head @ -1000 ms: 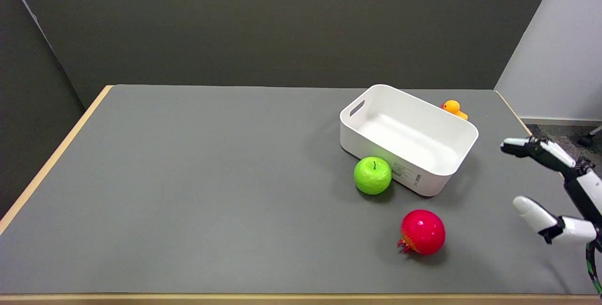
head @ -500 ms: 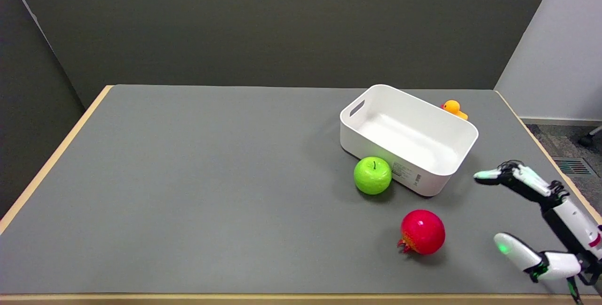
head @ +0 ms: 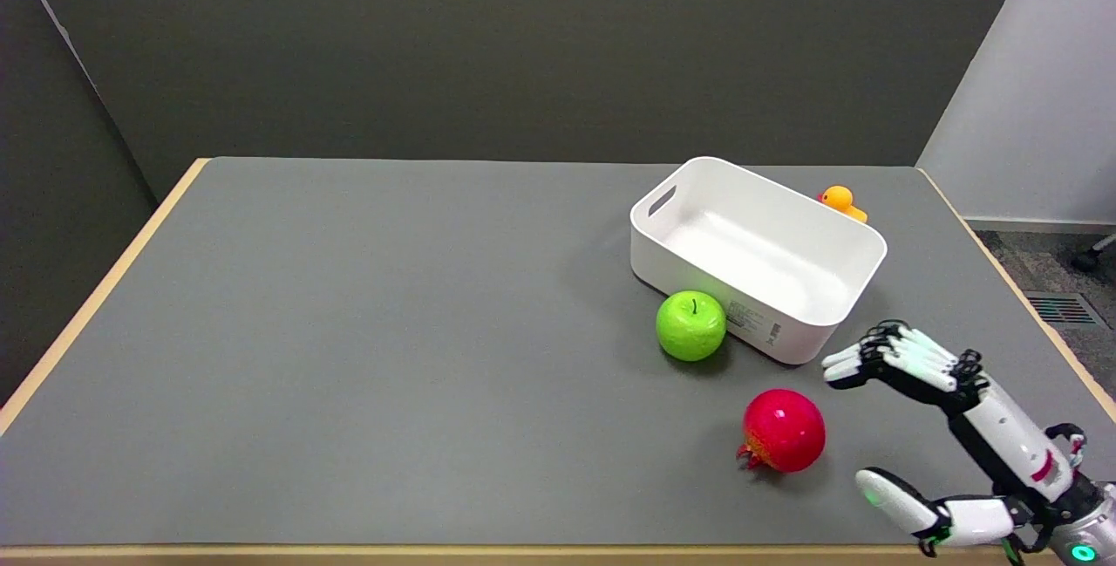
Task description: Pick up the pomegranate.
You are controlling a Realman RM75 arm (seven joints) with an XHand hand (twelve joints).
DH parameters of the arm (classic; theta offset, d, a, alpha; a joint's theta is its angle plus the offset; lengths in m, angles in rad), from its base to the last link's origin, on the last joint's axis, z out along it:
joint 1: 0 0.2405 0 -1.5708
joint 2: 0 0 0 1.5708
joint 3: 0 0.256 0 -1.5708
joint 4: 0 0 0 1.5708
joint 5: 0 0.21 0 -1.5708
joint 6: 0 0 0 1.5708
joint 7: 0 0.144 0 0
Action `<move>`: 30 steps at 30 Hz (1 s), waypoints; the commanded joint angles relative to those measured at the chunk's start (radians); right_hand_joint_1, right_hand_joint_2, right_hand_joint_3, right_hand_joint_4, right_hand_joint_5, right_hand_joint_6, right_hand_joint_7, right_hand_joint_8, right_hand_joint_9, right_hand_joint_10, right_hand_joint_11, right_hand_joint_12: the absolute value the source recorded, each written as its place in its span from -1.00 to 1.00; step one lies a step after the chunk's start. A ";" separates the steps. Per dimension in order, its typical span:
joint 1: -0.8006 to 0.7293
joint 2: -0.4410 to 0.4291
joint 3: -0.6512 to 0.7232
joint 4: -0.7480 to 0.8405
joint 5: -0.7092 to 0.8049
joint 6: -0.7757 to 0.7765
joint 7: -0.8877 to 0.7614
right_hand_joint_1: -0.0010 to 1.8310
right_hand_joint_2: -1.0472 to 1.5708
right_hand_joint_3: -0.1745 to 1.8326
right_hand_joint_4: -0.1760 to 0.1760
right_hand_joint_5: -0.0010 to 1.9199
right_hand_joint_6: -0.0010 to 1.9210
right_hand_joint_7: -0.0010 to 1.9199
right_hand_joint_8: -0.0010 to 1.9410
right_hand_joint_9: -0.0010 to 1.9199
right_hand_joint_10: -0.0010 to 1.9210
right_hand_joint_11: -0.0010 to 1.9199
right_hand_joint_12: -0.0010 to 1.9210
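A glossy red pomegranate (head: 783, 430) lies on the grey table near the front right, its crown pointing left toward the front edge. My right hand (head: 937, 426) reaches in from the lower right and hovers just to the right of the fruit, a small gap away. Its fingers (head: 889, 359) spread above and behind the pomegranate, and the thumb (head: 894, 498) hangs low near the front edge. Nothing is between them.
A green apple (head: 690, 325) sits against the near wall of an empty white bin (head: 789, 332), just behind the pomegranate. A small orange toy duck (head: 840, 201) stands behind the bin. The table's front edge (head: 436, 554) runs close below the fruit.
My right hand has moved left and down toward the pomegranate, from the table's right edge to just beside the fruit. The pomegranate, apple and bin have not moved.
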 commanded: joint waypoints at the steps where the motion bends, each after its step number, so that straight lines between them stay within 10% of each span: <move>1: 0.000 -0.008 -0.048 0.092 -0.053 -0.111 -0.124 -0.34 0.30 0.04 0.52 -0.55 -0.08 -0.41 -0.34 -0.58 0.02 -0.73 0.50; 30: 0.083 0.045 -0.061 0.079 -0.076 -0.327 -0.100 -0.35 0.28 0.08 0.50 -0.57 -0.17 -0.44 -0.38 -0.60 -0.02 -0.77 0.49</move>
